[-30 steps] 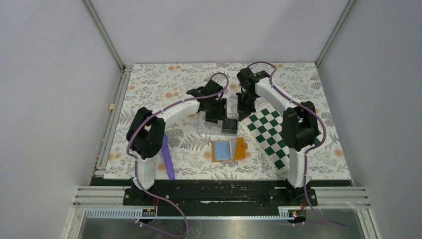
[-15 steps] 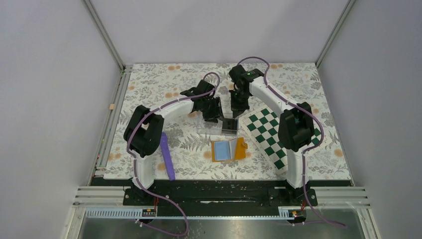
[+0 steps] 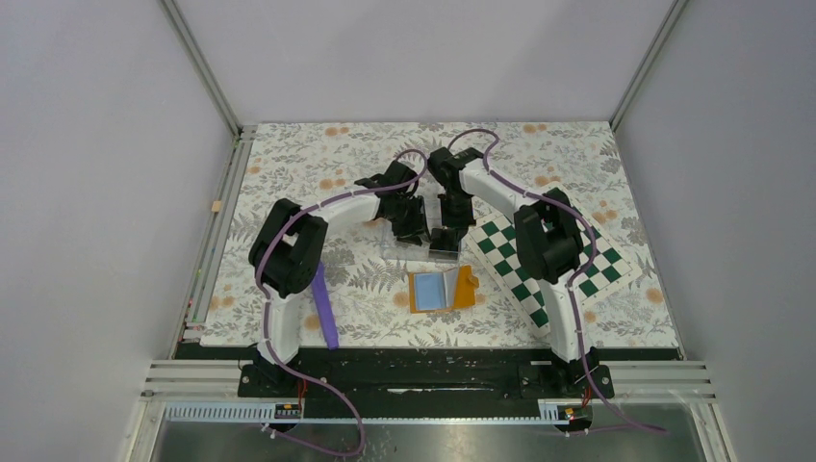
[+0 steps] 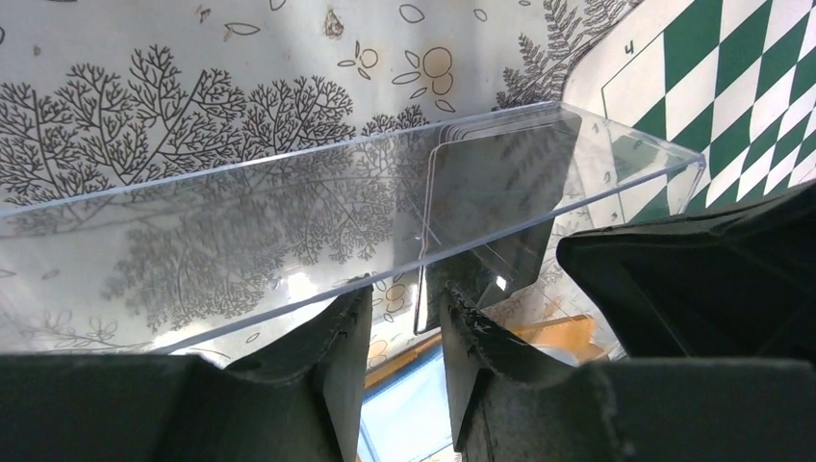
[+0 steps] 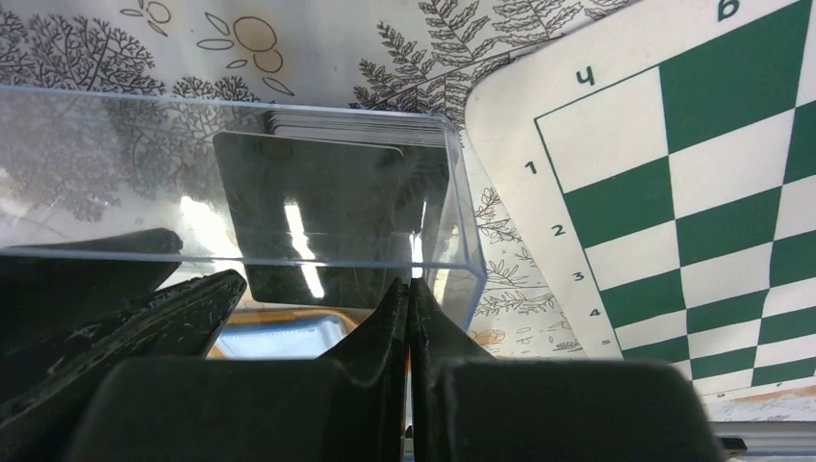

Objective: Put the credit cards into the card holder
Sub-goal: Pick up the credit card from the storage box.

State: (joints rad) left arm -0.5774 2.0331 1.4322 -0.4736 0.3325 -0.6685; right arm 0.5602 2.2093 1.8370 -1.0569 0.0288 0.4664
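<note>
Within the last second the right end effector, pinched shut and empty, had swung in beside the left end effector, which narrowed, still parted, at the clear box holding the flat-lying credit cards, while the card holder lay open and unfilled nearby.

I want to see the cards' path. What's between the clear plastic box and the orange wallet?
Only a bare strip of leaf-patterned table cover, seen in the top view, separates the clear rectangular plastic box from the orange wallet.
</note>
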